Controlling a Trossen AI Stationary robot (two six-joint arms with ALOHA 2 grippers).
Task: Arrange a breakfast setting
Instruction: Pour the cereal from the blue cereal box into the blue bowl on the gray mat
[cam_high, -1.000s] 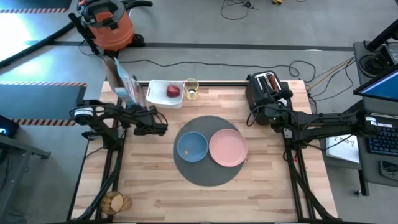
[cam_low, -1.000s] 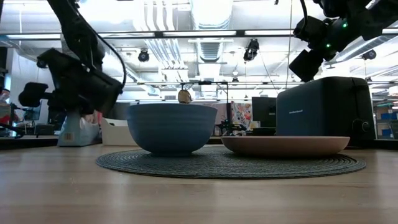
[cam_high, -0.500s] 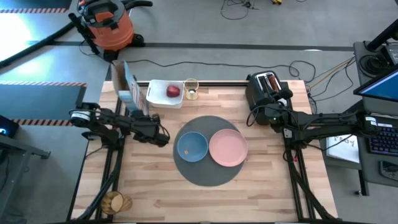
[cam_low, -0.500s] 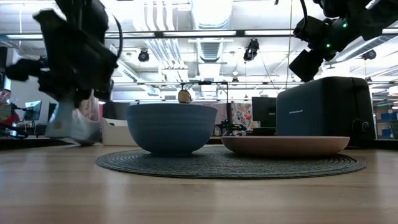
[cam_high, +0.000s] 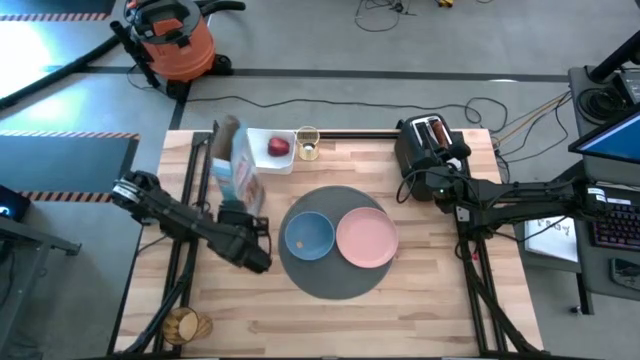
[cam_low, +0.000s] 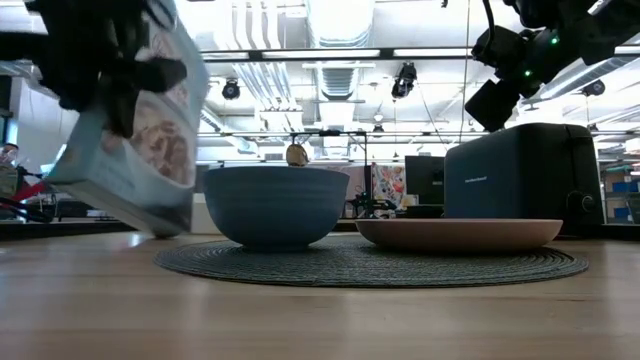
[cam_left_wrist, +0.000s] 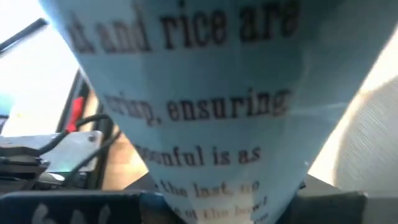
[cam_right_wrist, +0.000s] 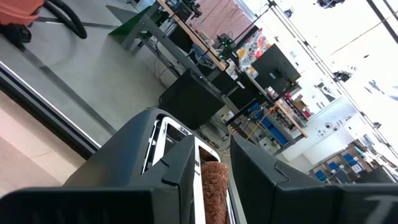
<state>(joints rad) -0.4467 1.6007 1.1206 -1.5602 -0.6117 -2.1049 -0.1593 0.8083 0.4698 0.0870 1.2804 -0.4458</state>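
The round dark grey mat (cam_high: 330, 278) lies mid-table with the blue bowl (cam_high: 309, 236) and pink plate (cam_high: 367, 238) on it. My left gripper (cam_high: 238, 212) is shut on a light blue cereal box (cam_high: 238, 165), left of the bowl. The red apple (cam_high: 278, 147) lies in the white tray (cam_high: 252, 150), and the glass of orange drink (cam_high: 307, 143) stands beside it. The toast slice (cam_right_wrist: 211, 186) stands in the black toaster (cam_high: 428, 140). My right gripper (cam_high: 425, 183) is open just in front of the toaster. The spoon is out of view. My left gripper pinches the cereal box between its two fingers, which reach at it from the table's near side. The box's printed face (cam_left_wrist: 205, 112) fills the left wrist view and hides the place of contact. The box (cam_low: 135, 150) is tilted, its lower corner (cam_low: 165, 222) lowest.
An orange shop vacuum (cam_high: 175, 40) stands on the floor beyond the far left corner. A small wooden object (cam_high: 183, 325) sits at the near left corner. Bare tabletop (cam_high: 330, 325) lies in front of the mat.
My left gripper has gone toward the table's near edge and a little right, carrying the cereal box from beside the white tray toward the blue bowl. The box has tipped over further. My right arm has kept still.
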